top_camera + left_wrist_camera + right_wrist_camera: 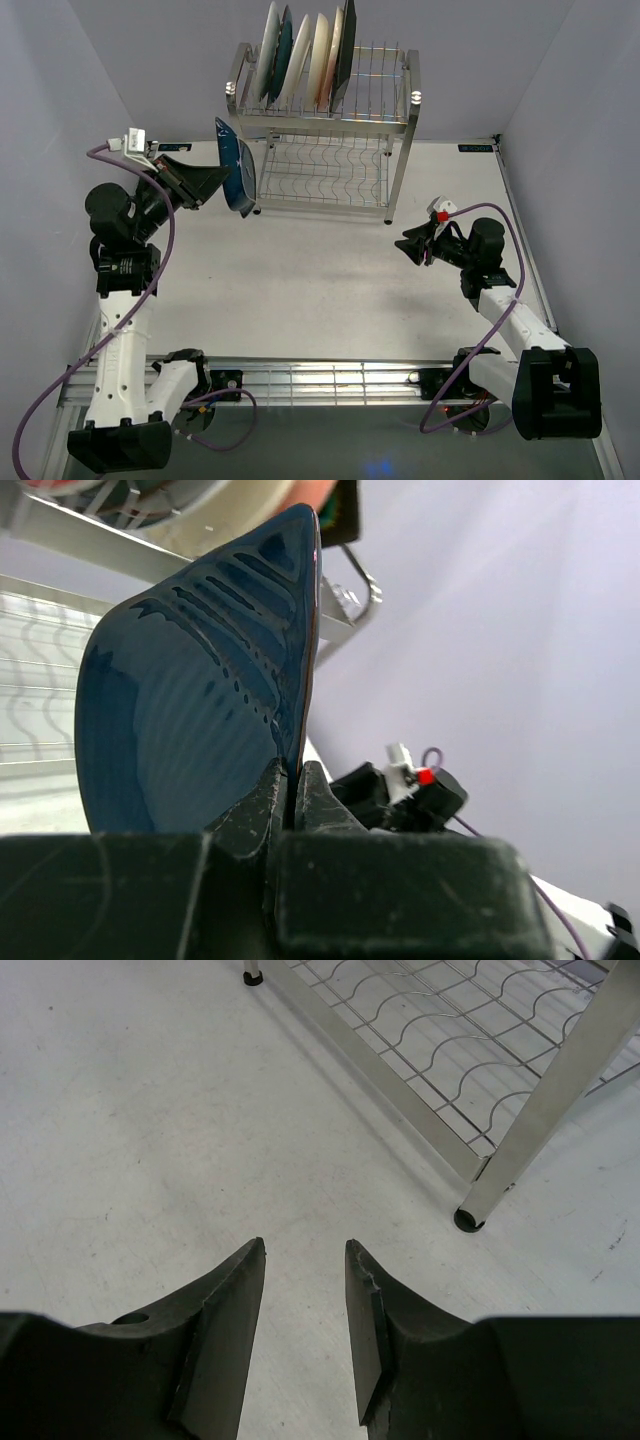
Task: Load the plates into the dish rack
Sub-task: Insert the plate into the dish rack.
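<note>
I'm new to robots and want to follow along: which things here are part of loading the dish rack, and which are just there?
Part of the job: dark blue plate, pinched in the left tool; dish rack; plates standing in its top tier.

Just there: purple cables; metal rail along the near edge; right tool, open and empty.

Top external: high at near edge, looking down and forward across white table (330, 310) to shiny steel wire dish rack (330, 170).
Left wrist: tight behind small dark blue plate (190, 710), angled up at rack top.
Right wrist: low, close to table, facing rack's lower shelf.
All 3 views share the rack.
</note>
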Controlling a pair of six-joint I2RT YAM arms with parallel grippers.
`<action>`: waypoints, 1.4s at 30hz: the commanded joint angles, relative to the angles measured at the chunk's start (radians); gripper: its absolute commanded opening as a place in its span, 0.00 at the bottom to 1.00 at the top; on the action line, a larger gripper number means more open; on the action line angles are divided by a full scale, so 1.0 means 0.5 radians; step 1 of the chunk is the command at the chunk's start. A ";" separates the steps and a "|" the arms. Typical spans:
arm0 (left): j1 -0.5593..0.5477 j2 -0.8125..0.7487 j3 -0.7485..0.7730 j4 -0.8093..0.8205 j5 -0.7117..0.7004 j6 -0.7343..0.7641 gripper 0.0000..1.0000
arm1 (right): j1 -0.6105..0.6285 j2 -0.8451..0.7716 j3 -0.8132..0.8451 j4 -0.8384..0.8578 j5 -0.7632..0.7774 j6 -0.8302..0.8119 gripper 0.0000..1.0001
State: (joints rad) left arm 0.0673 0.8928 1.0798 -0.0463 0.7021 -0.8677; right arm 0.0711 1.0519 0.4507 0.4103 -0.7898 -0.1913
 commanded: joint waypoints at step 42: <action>-1.549 1.773 2.301 0.439 -0.990 0.768 0.00 | -0.010 0.077 0.126 -0.011 -0.013 -0.028 0.42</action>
State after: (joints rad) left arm -0.7082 1.7840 2.1113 0.0029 0.2413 -0.5301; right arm 0.0711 1.0885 0.4736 0.3977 -0.7891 -0.1925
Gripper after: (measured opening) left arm 0.081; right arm 0.418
